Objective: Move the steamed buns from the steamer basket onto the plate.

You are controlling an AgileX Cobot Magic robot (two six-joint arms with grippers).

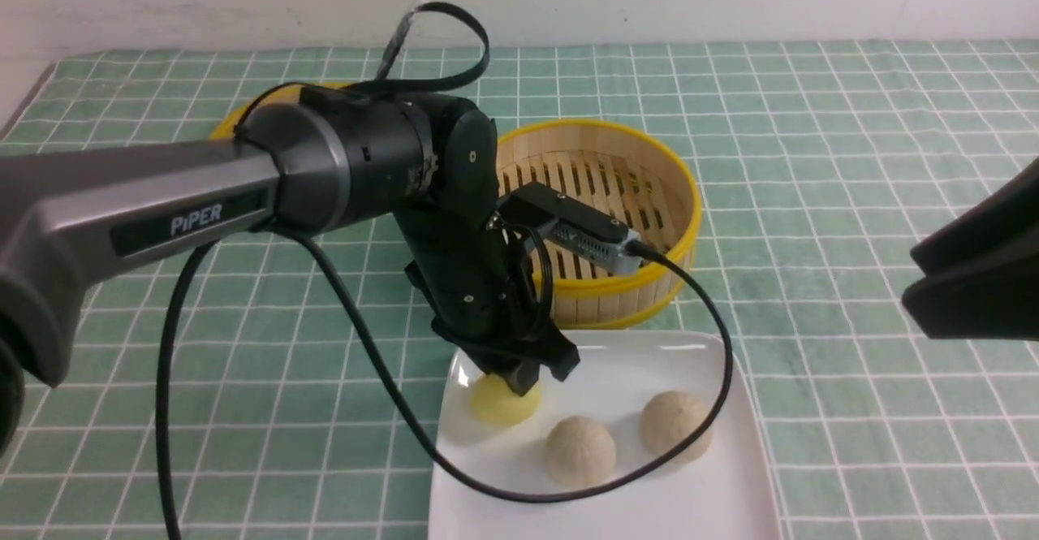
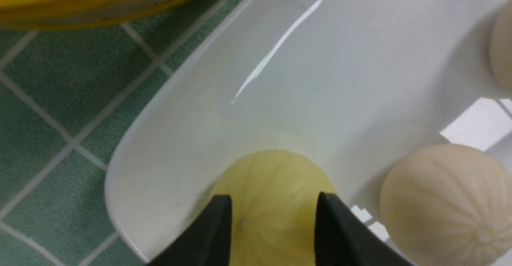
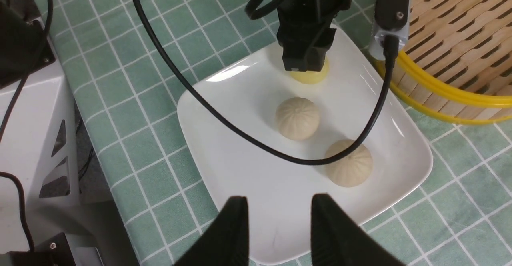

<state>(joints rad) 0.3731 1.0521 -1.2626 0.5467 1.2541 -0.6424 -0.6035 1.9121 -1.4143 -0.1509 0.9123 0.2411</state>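
All three steamed buns lie on the white plate (image 1: 625, 361). The pale yellow bun (image 1: 503, 403) sits at its far left corner, and the two beige ones (image 1: 579, 451) (image 1: 675, 425) lie nearer the middle. My left gripper (image 1: 523, 384) points down over the yellow bun (image 2: 276, 178), jaws parted to either side of its top, open. The steamer basket (image 1: 649, 280) stands behind the plate and its slatted floor is bare. My right gripper (image 3: 280, 204) hovers open high above the cloth to the right of the plate with nothing between its fingers; in the front view it shows at the right edge (image 1: 911, 278).
The left arm's black cable (image 1: 718, 394) loops across the plate past the beige buns. A yellow-rimmed lid (image 1: 223, 126) peeks out behind the left arm. Green checked cloth covers the table. A white stand (image 3: 32, 138) sits beyond the table's edge.
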